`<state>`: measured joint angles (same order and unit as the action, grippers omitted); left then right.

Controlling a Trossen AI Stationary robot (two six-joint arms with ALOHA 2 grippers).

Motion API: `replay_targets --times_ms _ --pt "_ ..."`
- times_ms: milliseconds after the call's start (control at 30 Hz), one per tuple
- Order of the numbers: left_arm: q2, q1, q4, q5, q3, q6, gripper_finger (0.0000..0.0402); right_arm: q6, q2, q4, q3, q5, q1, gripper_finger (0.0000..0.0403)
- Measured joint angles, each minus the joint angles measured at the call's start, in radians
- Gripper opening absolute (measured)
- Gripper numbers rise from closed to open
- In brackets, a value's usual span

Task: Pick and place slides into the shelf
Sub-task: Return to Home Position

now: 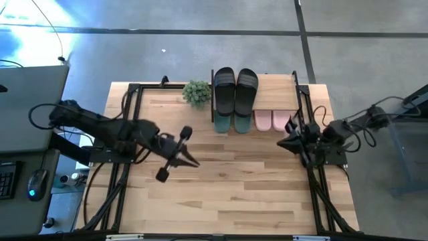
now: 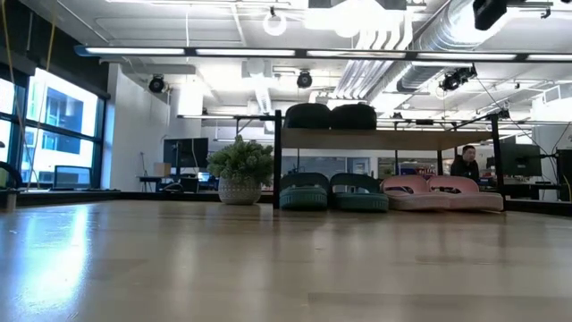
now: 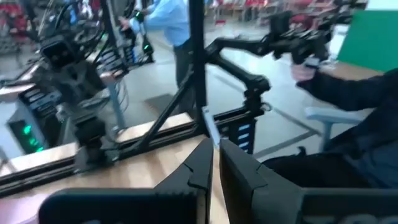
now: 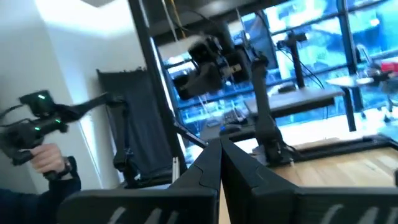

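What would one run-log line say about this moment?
black slides: on shelf top | teal slides, pink slides: under it | left end effector: shut, empty | right end effector: shut, empty

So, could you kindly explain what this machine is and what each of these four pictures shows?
It is a robot with two dark jointed arms at a light wooden table. One picture looks straight down, one looks level across the tabletop, and two come from cameras on the arms' wrists. At the table's far edge stands a low wooden-board shelf with black posts. A pair of black rubber slide sandals lies on top; a teal-green pair and a pale pink pair sit underneath. A small green potted plant stands beside the shelf. The left pincer and the right pincer hover over the table, both shut and holding nothing.
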<state>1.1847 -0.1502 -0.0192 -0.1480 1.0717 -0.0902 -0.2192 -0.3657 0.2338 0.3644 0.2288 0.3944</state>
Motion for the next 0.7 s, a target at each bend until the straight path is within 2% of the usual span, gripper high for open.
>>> replay_targets --times_ms 133,267,400,600,700 --pt "-0.042 -0.037 0.149 0.026 -0.138 -0.003 0.0014 0.075 -0.001 0.242 -0.118 0.052 0.095 0.0" --pt "-0.098 -0.031 0.175 0.062 -0.199 -0.005 0.0002 0.164 0.018 0.412 -0.187 0.061 0.155 0.0" --pt "-0.157 0.015 0.173 0.082 -0.213 -0.008 0.0007 0.229 0.083 0.34 -0.15 0.149 0.169 0.0" --pt "-0.258 0.152 0.146 -0.012 -0.254 0.018 0.0001 0.246 0.186 0.108 -0.072 0.153 0.169 0.0" --pt "-0.305 0.224 0.145 -0.086 -0.285 0.046 0.0003 0.281 0.258 0.065 -0.065 0.194 0.169 0.0"
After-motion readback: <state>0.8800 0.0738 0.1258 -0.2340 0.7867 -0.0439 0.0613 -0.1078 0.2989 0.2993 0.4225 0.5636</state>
